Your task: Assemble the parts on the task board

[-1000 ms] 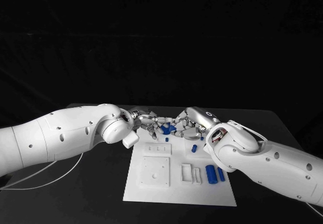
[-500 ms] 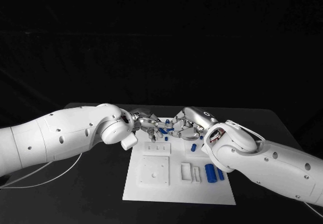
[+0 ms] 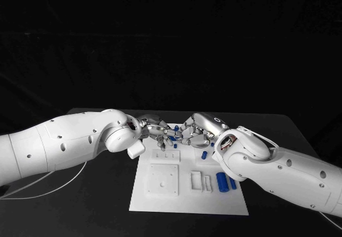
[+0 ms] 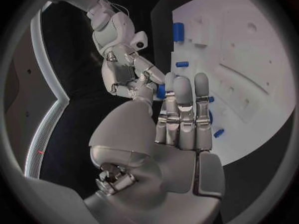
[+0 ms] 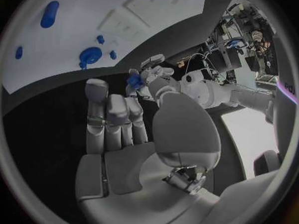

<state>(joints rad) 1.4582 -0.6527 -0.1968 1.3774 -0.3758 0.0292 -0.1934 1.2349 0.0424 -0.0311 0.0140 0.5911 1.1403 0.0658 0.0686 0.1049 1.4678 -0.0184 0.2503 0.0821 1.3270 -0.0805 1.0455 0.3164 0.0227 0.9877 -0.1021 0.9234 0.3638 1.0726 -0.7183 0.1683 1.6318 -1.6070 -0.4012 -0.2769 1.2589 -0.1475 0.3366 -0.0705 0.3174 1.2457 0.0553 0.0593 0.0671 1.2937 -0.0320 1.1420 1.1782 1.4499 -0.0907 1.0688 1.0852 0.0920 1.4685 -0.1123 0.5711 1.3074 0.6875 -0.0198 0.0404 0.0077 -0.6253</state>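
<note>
- While the two hands meet above the far end of the task board (image 3: pixel 165 195), the step in hand seems to be a hand-over or a re-grip of one small blue part (image 3: pixel 176 129) between them; this is my judgement only.
- The left hand (image 3: pixel 156 129) has its long fingers (image 4: pixel 184 109) bent and close together. In the left wrist view a blue piece shows just behind these fingers, but whether they pinch it I cannot tell.
- The right hand (image 3: pixel 196 132) has its fingers (image 5: pixel 118 115) side by side and slightly bent. In the right wrist view a blue part (image 5: pixel 134 80) sits at the tips of the other hand, just beyond the right thumb. Whether the right hand itself holds anything I cannot tell.
- The other parts are on the board, on the near side of both hands: a blue peg (image 3: pixel 204 155) just below the right hand, two longer blue cylinders (image 3: pixel 226 182) under the right forearm, and small blue pieces near the left fingertips.
- Beside the blue cylinders stand white blocks (image 3: pixel 199 181), and a square white plate (image 3: pixel 164 180) lies under the left forearm. The board lies on the black worktop (image 3: pixel 106 197).
- The next move, I think, needs one hand to take the part firmly before the other lets go, then to turn it to the right direction and carry it down to its seat on the board. The part is small, so it could slip between the fingertips.
</note>
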